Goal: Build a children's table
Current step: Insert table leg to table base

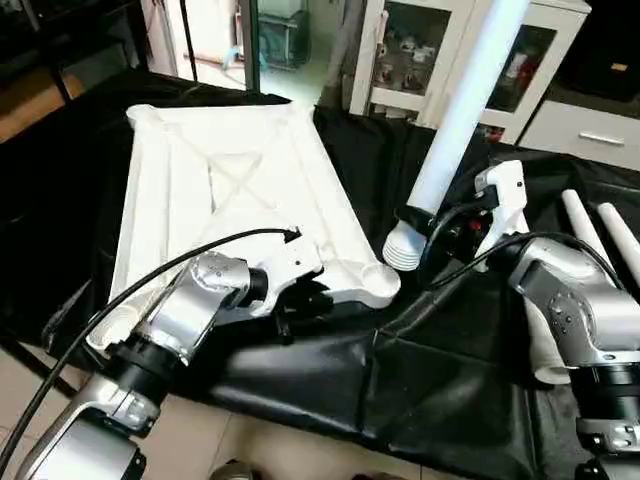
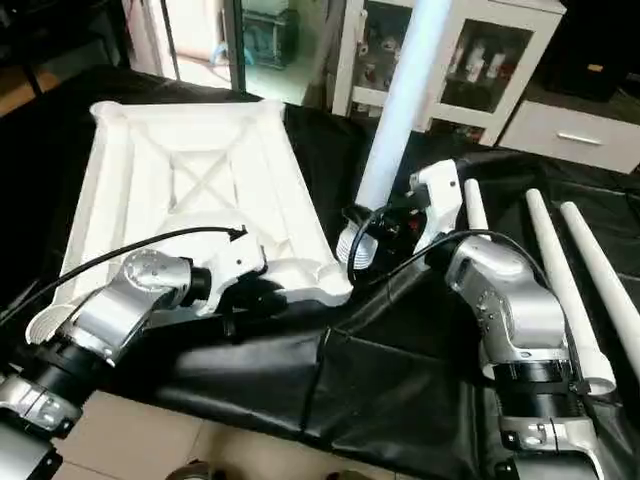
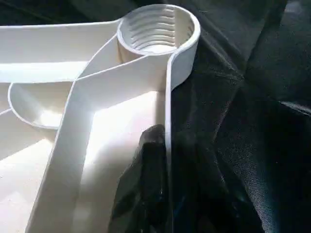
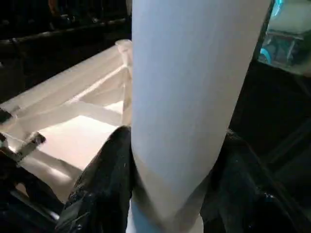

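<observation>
Both pincers have work at this moment. My right gripper (image 2: pixel 385 228) is clamped around a long tapered white plastic tube leg (image 2: pixel 402 105), near its ribbed threaded end, and holds it almost upright, this end pointing down just beside the near corner of the table top. My left gripper (image 1: pixel 300 300) is at the near rim of the white plastic square table top (image 1: pixel 235 180). In the left wrist view one black finger (image 3: pixel 148 160) lies against the inner side of the rim wall and the other side is against the outer face, so I judge it is pinching the rim to keep the top steady.

The top lies upside down on the black-sheeted work table (image 1: pixel 420 380), with its X-ribbed underside up. The rounded threaded corner socket (image 3: pixel 158 31) close to my left gripper is empty, and I see no leg standing in any other corner.

Two more white tube legs (image 2: pixel 575 290) lie flat on the black sheet beside my right arm, and a third lies next to them, partly hidden.

So the task is at its early part: no leg is mounted. What is left, in my judgement, is to bring the held leg over the near socket, screw it in, and then repeat for the other three corners.
</observation>
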